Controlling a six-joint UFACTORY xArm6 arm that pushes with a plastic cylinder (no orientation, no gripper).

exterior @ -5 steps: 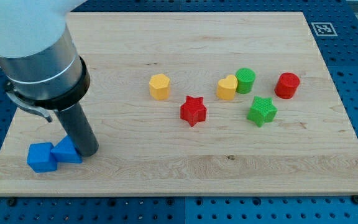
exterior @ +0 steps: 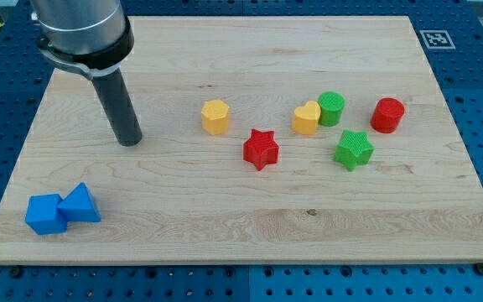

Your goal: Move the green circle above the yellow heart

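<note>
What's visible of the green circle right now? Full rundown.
The green circle is a short, upright cylinder with a flat top, plain green, plastic-looking. It stands on the wooden board, right of centre, its left side against or nearly against the yellow heart. The green star lies below it, apart. My tip is far to its left.

robot lab, blue pegboard bench [exterior: 476,277], fiducial tag [exterior: 435,39]

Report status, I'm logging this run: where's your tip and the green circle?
My tip at view's left, clear of all blocks. Green circle touching yellow heart on its right, not above it. Yellow hexagon and red star lie between.
</note>
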